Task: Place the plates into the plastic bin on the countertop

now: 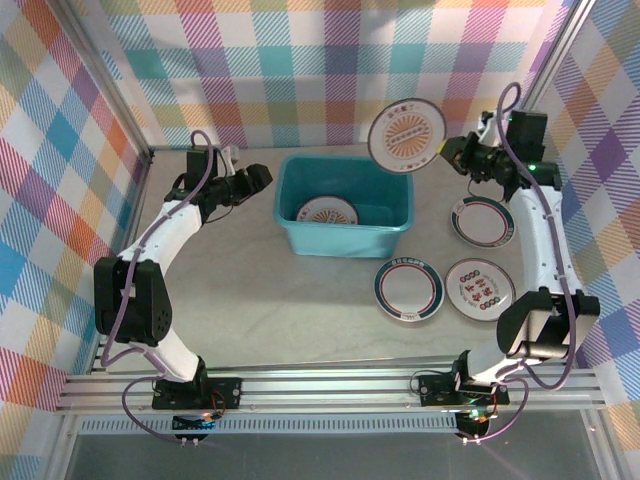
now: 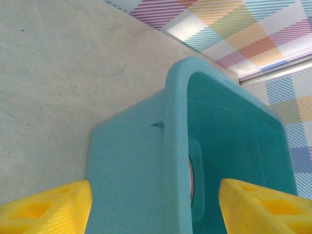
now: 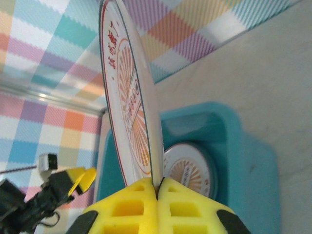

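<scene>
Plates are in three spots: one plate [image 1: 327, 211] lies flat inside the plastic bin [image 1: 345, 240], three plates [image 1: 408, 289] rest on the countertop [image 1: 260, 300] between the bin and the right edge, and a lifted plate [image 1: 405, 137] hangs over the bin's far right corner (tilted up steeply), pinched at its rim by my right gripper [image 1: 443, 152]. My left gripper [image 1: 262, 178] stands open just beside the bin's left end.
</scene>
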